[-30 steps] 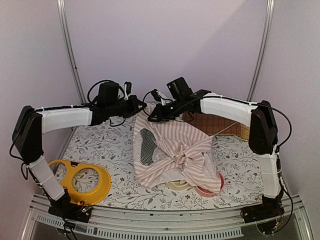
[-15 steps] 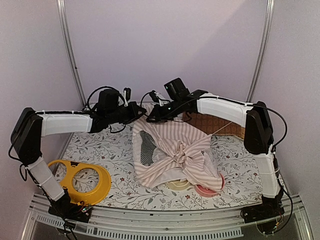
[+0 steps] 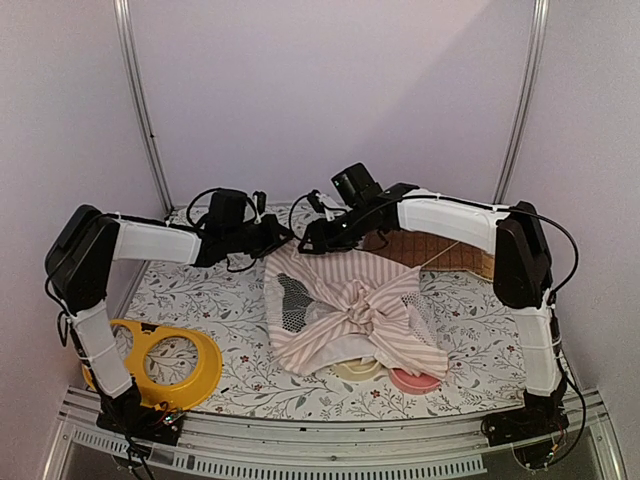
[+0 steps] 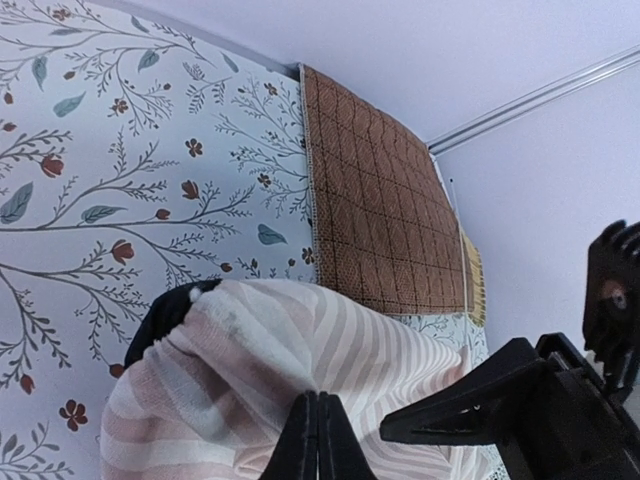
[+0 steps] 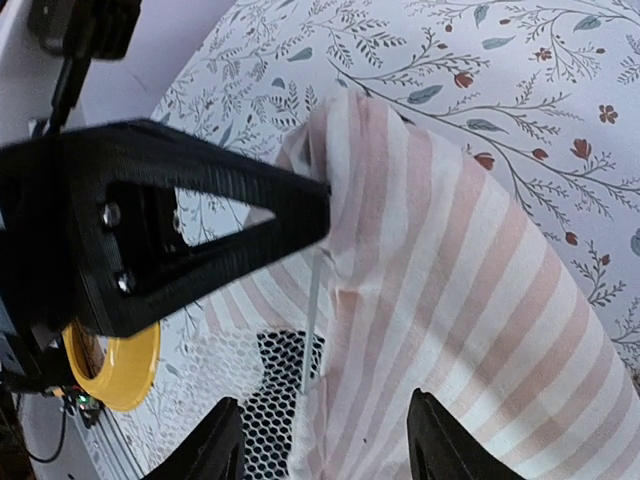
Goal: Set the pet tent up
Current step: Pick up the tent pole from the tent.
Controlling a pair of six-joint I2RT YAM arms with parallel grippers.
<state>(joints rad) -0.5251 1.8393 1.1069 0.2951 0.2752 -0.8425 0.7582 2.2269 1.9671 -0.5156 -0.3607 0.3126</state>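
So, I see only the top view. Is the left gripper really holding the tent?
Observer: Yes. In its wrist view the left gripper is shut on the tent, at a striped edge.
Operator: And the right gripper?
Observer: The right gripper is open over the striped fabric and pinches nothing.
Operator: Is any pole near it?
Observer: A thin clear pole runs down beside the mesh.

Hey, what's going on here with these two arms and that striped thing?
The left jaws are pinched shut on the far edge of the pink-and-white striped fabric pet tent, holding it up. The right jaws stand open beside them over the same edge. The tent lies crumpled, not yet set up.
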